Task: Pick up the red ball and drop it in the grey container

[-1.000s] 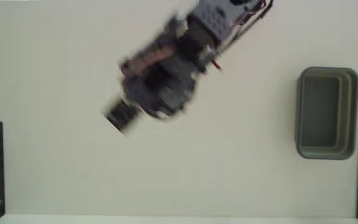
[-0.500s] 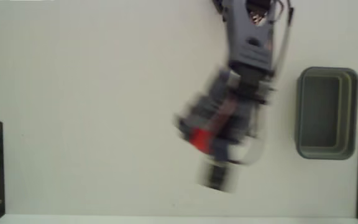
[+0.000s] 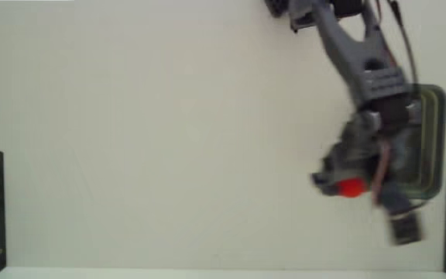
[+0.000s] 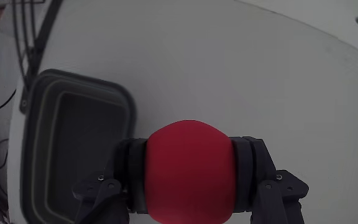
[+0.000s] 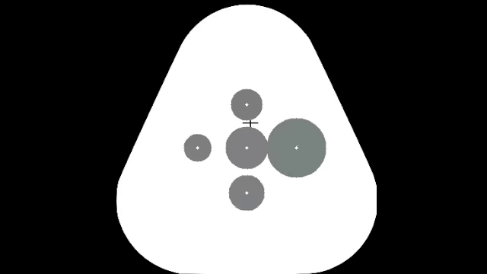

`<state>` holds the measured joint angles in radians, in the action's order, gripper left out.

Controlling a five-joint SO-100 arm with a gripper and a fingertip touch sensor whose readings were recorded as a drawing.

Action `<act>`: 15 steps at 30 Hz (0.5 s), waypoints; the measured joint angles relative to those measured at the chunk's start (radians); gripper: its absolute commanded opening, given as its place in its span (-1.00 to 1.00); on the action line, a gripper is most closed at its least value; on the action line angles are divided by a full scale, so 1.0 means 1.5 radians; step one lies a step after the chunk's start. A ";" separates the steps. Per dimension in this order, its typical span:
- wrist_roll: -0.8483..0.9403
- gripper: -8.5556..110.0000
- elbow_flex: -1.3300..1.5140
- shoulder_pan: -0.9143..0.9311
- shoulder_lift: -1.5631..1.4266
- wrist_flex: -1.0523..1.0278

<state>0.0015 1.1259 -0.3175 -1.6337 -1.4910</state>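
Carrying item: red ball (image 4: 190,172), clamped between the two fingers of the gripper (image 4: 190,180) at lower centre of the wrist view; in the fixed view it shows at right of centre, just left of the grey container (image 3: 428,143), not yet over its opening. Container: empty as far as seen, at left of the wrist frame (image 4: 73,155), on the white table (image 3: 169,155). Risk, as judged: a release here would drop the ball outside or onto the thick rim and let it roll away.
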 measured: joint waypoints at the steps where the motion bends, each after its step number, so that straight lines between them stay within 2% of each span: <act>1: 0.000 0.25 0.000 -0.019 0.004 0.005; 15: 0.001 0.25 0.013 -0.192 0.025 0.031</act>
<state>0.0031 1.1459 -0.6059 -1.5969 -1.4450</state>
